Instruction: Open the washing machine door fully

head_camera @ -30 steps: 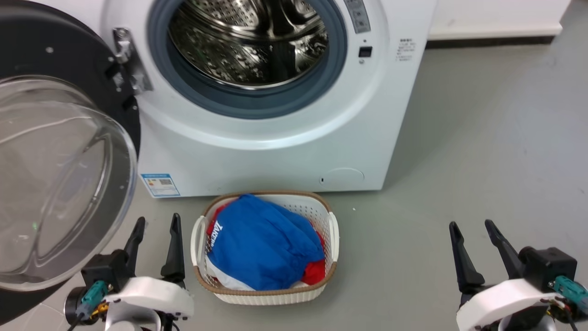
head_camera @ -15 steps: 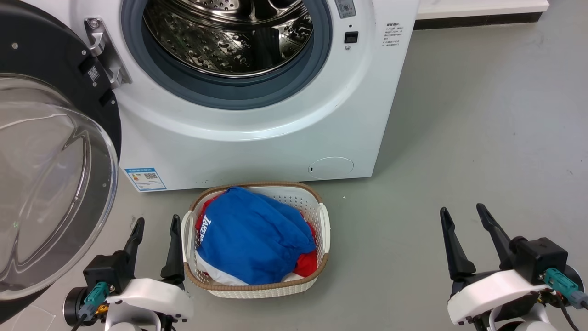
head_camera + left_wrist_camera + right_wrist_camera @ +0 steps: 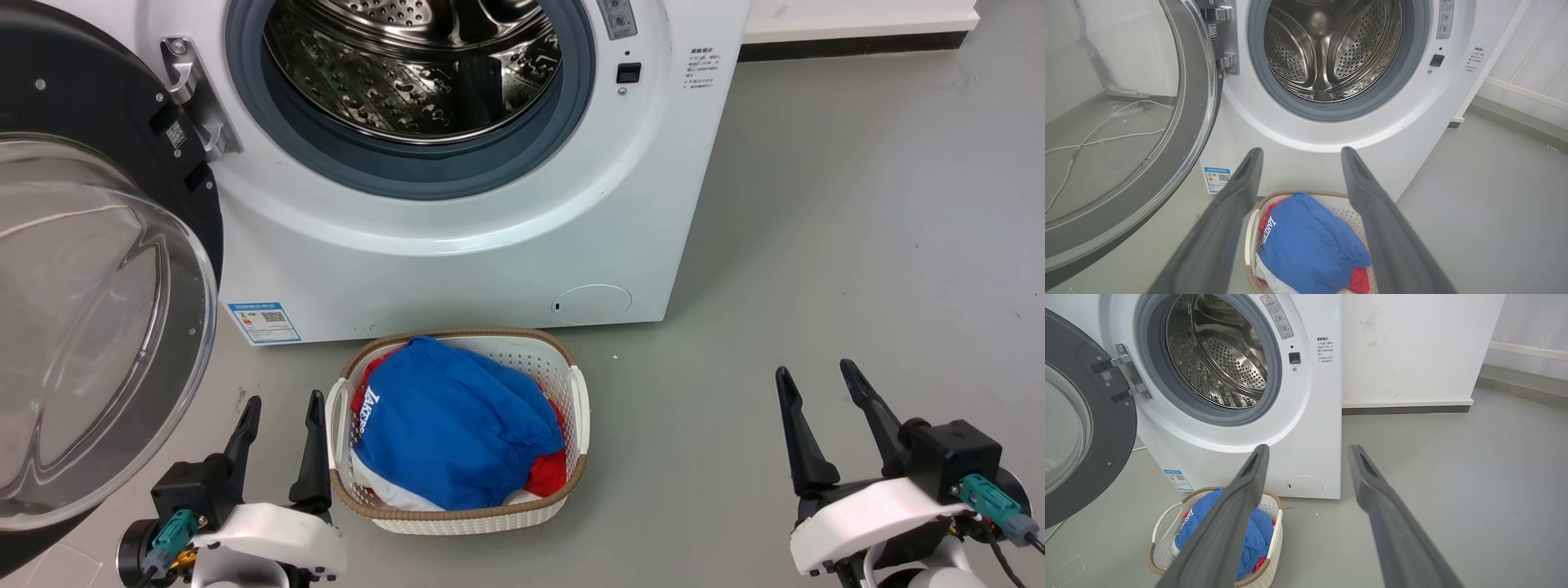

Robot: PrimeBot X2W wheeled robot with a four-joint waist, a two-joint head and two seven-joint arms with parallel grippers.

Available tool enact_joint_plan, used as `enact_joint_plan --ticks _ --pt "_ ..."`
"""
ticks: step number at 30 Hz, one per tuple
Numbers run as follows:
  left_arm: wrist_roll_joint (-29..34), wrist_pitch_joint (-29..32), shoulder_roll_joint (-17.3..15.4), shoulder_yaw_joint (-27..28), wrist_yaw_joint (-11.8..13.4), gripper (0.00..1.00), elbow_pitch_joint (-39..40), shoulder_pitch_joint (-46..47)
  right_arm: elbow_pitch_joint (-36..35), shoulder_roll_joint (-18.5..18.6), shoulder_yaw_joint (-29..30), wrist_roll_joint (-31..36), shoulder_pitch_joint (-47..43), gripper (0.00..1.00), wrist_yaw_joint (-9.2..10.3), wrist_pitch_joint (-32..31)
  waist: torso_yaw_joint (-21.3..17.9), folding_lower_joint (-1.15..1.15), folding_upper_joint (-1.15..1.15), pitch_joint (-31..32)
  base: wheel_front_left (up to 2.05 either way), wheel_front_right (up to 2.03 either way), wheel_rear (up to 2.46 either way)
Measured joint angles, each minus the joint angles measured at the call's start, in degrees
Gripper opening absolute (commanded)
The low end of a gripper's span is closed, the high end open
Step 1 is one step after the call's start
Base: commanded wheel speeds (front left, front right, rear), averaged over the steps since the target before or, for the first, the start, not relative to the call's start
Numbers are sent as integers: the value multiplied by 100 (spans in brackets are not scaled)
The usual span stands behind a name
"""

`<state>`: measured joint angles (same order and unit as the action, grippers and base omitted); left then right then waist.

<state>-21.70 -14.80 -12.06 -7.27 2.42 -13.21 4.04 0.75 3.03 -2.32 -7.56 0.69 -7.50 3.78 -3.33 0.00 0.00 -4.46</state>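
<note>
Ok so this one looks pretty much done to me. The washing machine door (image 3: 90, 327) is swung way out to the left on its hinge (image 3: 196, 106), with the glass bowl side facing out toward the robot. The drum (image 3: 416, 65) is completely uncovered, with nothing in front of the opening. The washing machine (image 3: 490, 253) itself sits dead ahead, with a laundry basket (image 3: 457, 518) on the floor (image 3: 816, 245) just in front of it, stuffed with a blue shirt (image 3: 457, 433) and some red stuff.

Neither arm is touching anything. The left gripper (image 3: 284, 398) hangs low between the door's edge and the basket, close to both, fingers spread apart and holding nothing. The right gripper (image 3: 815, 367) is well off to the right over bare floor, fingers also spread and empty.

What's left? Honestly maybe nothing. From the right wrist view the door's inner face is turned well away from the opening, so I'd call it open. I can't tell whether the hinge is at its stop, though. If it isn't, the left arm is the one nearby to nudge the door a bit further.
</note>
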Motion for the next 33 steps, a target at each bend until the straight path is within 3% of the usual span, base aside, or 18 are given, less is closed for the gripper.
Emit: enact_joint_plan --ticks 11,12,16,33 --pt "-23 3 -30 -18 43 100 40 -29 35 -1 -10 -10 -1 100 0 22 -1 0 0 14 0 0 0" --pt "-23 3 -33 -20 44 0 42 -32 36 -1 -10 -11 -2 0 0 23 -3 0 0 16 0 0 0" --pt "-110 56 42 -14 33 0 -110 -97 169 -3 -24 -108 -119 0 0 21 1 0 0 22 0 0 0" --pt "-1639 514 224 276 -193 0 -118 -101 439 69 26 -2075 -58 0 1 -88 47 0 0 78 0 0 0"
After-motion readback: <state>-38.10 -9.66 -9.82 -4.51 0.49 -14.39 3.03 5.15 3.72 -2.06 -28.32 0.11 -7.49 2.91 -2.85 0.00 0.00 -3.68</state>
